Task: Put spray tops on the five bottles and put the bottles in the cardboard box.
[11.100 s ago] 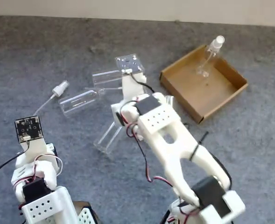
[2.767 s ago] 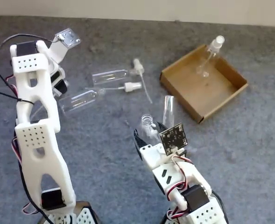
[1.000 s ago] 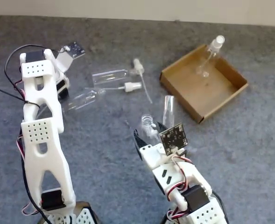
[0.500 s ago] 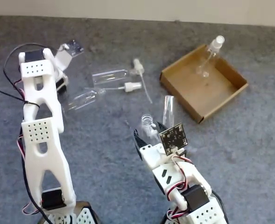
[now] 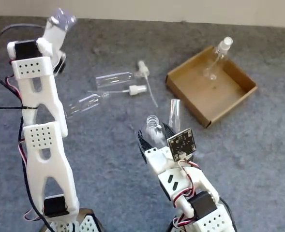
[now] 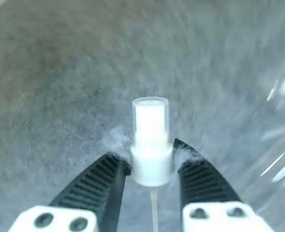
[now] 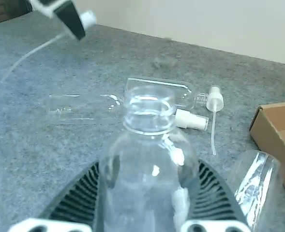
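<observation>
The right hand (image 7: 149, 169) is clamping an uncapped bottle (image 7: 147, 140) upright, presumably offering its open neck for capping. The left hand (image 6: 151, 157) is pinching a spray top (image 6: 151, 145) by the collar, raised above the tabletop (image 5: 258, 159), likely for carrying over. The box (image 5: 224, 99) is holding one capped bottle (image 5: 218, 58). Three loose bottles (image 5: 114, 79) and two loose tops (image 5: 137, 89) are lying nearby. The held top's tube is running off the left wrist view, and the gripped bottle's base is hiding between the fingers.
</observation>
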Robot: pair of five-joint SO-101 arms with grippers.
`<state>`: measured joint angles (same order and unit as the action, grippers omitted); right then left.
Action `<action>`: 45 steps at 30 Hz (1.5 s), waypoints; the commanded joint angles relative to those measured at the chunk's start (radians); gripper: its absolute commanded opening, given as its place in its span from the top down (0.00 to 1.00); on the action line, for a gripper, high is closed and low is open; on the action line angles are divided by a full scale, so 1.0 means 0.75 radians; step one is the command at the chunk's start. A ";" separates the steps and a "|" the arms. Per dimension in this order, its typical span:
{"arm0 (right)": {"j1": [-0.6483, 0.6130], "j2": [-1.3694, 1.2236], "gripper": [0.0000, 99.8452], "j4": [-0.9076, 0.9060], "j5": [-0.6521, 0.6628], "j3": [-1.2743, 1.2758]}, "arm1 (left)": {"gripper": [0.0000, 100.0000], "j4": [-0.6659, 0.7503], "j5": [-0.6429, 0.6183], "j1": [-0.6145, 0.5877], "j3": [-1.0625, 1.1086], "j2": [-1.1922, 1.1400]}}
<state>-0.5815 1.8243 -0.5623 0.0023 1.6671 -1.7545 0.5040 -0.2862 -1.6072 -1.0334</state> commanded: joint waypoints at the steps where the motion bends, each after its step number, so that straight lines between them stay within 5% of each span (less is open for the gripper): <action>1: -0.011 0.017 0.91 0.038 -0.010 0.210 | 0.99 -0.014 -0.430 0.124 -0.069 0.197; 6: -0.005 0.017 0.91 0.042 -0.010 0.210 | 1.00 -0.016 -0.640 0.267 -0.069 0.377; 15: 0.001 0.017 0.91 0.105 -0.006 0.210 | 1.00 -0.018 -0.655 0.629 -0.058 0.680; 23: 0.218 0.019 0.91 0.187 -0.012 0.210 | 1.00 -0.018 -0.820 0.899 -0.058 0.850; 45: 0.222 0.011 0.91 0.183 -0.012 0.210 | 1.00 -0.018 -0.837 1.208 -0.056 1.208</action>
<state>-0.4281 1.8243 -0.4488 0.0023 1.6671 -1.7637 -0.1097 0.5838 -1.6287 -0.2094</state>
